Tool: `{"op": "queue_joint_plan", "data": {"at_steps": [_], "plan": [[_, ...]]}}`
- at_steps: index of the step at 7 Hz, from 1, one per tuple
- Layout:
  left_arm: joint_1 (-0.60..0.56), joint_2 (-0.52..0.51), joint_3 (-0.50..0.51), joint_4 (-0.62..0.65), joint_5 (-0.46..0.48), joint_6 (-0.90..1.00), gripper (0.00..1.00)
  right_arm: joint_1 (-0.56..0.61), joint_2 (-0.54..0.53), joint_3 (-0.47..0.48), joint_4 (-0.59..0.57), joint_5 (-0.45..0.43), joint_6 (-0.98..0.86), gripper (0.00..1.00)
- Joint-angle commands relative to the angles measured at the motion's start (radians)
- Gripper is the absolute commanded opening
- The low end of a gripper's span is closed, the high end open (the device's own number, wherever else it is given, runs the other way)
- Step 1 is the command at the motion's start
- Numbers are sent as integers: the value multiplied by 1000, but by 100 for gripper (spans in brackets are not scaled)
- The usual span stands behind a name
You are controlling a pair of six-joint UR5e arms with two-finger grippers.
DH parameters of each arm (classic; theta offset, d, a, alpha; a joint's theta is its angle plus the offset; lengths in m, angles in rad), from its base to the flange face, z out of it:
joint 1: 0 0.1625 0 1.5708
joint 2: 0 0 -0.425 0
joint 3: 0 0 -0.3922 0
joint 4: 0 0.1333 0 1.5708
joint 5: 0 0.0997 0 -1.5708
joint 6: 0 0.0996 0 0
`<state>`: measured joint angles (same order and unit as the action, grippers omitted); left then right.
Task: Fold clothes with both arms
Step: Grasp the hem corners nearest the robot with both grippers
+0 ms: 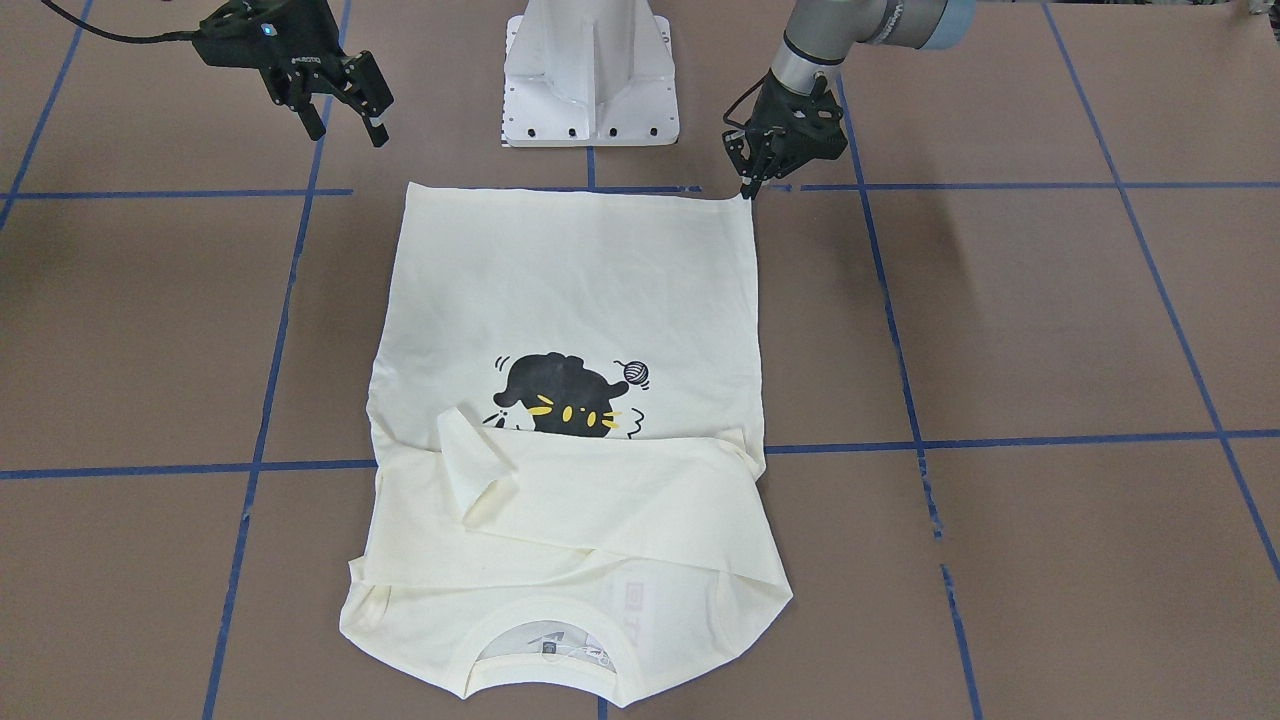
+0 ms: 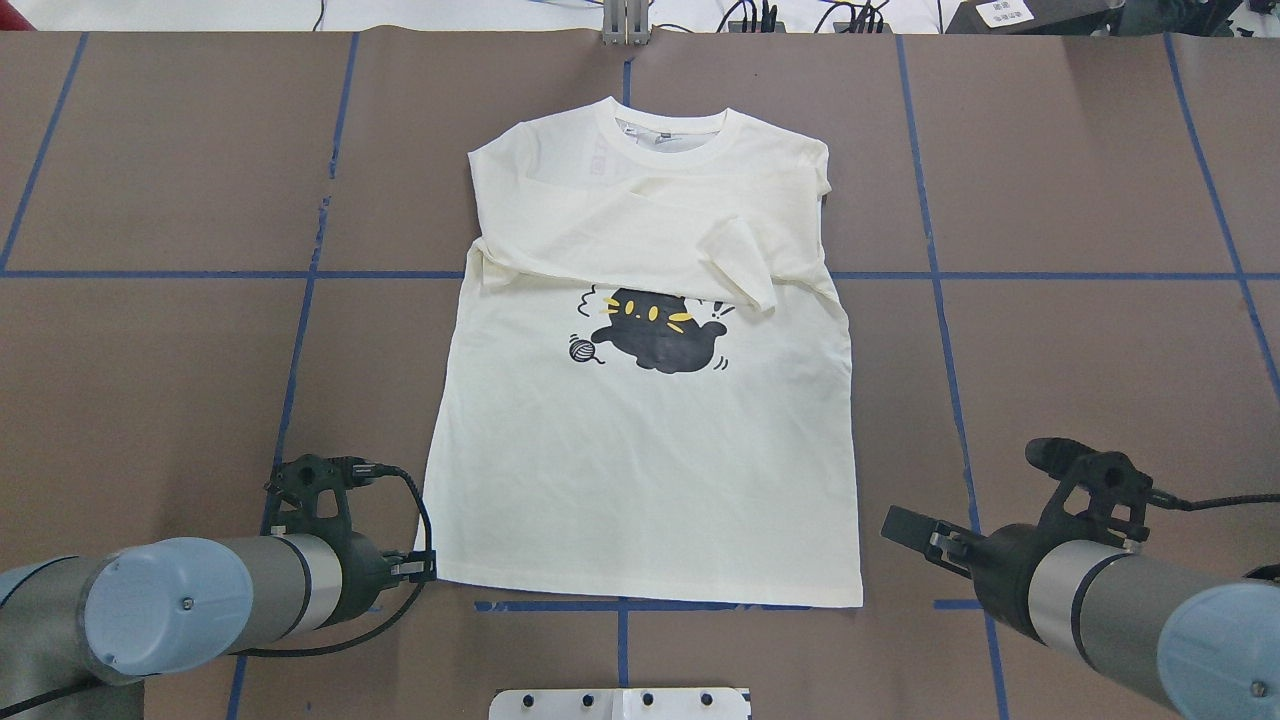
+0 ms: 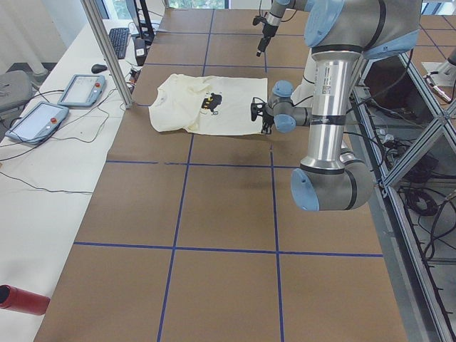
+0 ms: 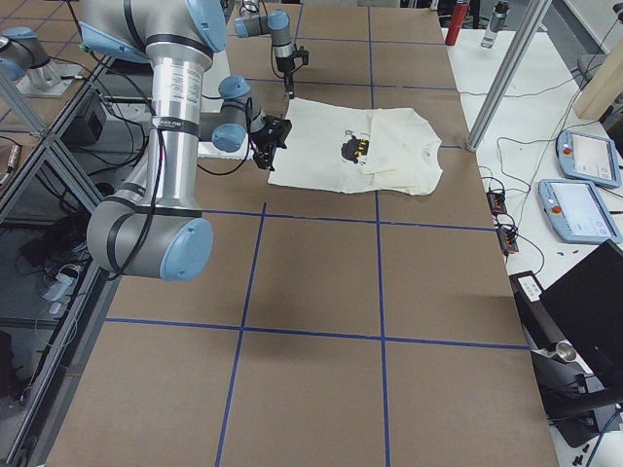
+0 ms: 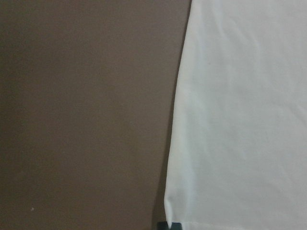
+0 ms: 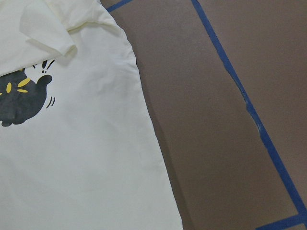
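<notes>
Flat in the middle of the brown table point(image 2: 1100, 200) lies the cream T-shirt point(image 2: 650, 460), print side up, its hem point(image 2: 650, 595) near the robot and its collar point(image 2: 670, 125) at the far end. Both sleeves point(image 2: 640, 225) are folded across the chest, the upper one covering the top of the black cat print point(image 2: 655, 340); the grey yarn ball point(image 2: 580, 348) shows just left of the cat. The left gripper point(image 1: 748, 188) is down at the hem's left corner, its fingers drawn together on the cloth there, and the corner rises slightly toward them. The right gripper point(image 1: 348, 128) hangs above the table beyond the hem's right corner, clear of the shirt, its fingers spread wide and holding nothing. Blue tape lines point(image 2: 1050, 276) cross the table under and around the shirt.
</notes>
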<state>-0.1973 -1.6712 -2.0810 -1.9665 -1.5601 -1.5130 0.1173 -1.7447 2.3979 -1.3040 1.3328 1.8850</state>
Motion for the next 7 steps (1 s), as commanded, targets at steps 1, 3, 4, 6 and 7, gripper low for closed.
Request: {"op": "queue_joint_plan", "data": {"at_steps": [1, 3, 4, 6, 7], "plan": [[-1, -2, -24, 17, 15, -4, 0, -153, 11, -49, -1, -143, 167, 83], [-1, 5, -40, 20, 86, -4, 0, -168, 49, -147, -3, -168, 186, 79], [1, 5, -42, 20, 87, -4, 0, -168, 85, -189, -3, -172, 187, 74], [2, 5, -44, 21, 89, -6, 0, -174, 134, -230, -3, -205, 187, 71], [2, 7, -47, 21, 89, -6, 0, -176, 142, -249, -3, -221, 186, 69]]}}
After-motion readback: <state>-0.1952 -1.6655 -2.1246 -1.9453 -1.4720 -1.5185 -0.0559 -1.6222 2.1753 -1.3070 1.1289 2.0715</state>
